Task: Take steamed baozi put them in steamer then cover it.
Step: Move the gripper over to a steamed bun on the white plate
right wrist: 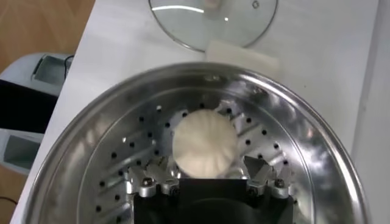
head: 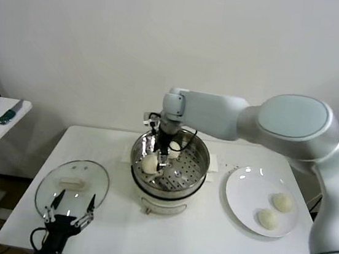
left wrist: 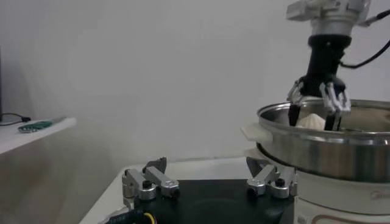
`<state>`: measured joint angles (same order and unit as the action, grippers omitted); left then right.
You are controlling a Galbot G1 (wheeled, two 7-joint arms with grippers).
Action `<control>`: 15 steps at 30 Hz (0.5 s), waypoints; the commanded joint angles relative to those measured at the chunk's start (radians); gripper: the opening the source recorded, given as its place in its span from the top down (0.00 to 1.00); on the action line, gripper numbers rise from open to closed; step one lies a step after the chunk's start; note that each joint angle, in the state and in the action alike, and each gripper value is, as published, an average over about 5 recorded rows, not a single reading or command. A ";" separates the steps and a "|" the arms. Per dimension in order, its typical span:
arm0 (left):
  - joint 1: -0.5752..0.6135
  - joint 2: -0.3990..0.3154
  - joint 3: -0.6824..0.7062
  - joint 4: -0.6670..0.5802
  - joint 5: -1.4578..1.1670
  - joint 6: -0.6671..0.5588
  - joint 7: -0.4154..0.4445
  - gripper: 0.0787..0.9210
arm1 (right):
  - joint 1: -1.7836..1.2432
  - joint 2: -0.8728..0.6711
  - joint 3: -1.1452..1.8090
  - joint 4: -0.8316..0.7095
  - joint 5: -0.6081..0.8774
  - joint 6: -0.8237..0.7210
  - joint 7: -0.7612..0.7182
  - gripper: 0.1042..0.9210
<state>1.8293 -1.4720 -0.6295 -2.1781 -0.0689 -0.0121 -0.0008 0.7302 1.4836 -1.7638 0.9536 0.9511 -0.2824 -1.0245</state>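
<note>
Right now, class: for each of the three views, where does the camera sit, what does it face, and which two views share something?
Head view: above, facing down at the table, steamer and both arms.
Left wrist view: low by the table, facing the steamer; the open left gripper shows.
Right wrist view: above the steamer, facing down; the right gripper, open, straddles a baozi.
All share the steamer.

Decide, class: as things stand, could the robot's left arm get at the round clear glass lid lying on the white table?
Probably yes. The left tool, open, hangs just at the near edge of the round clear glass lid, and nothing lies between them; the right tool is busy inside the shiny steel steamer.
</note>
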 commanded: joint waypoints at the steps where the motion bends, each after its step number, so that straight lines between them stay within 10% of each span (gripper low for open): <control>1: 0.000 -0.001 0.001 0.008 0.001 0.002 -0.002 0.12 | 0.191 -0.265 -0.006 0.204 -0.054 0.031 -0.047 0.12; 15: 0.006 -0.003 -0.008 0.011 0.005 0.010 -0.005 0.12 | 0.154 -0.777 -0.010 0.427 -0.466 0.062 -0.081 0.12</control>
<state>1.8267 -1.4748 -0.6352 -2.1679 -0.0686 -0.0017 -0.0055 0.8909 1.0362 -1.7813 1.2342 0.7374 -0.2369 -1.0829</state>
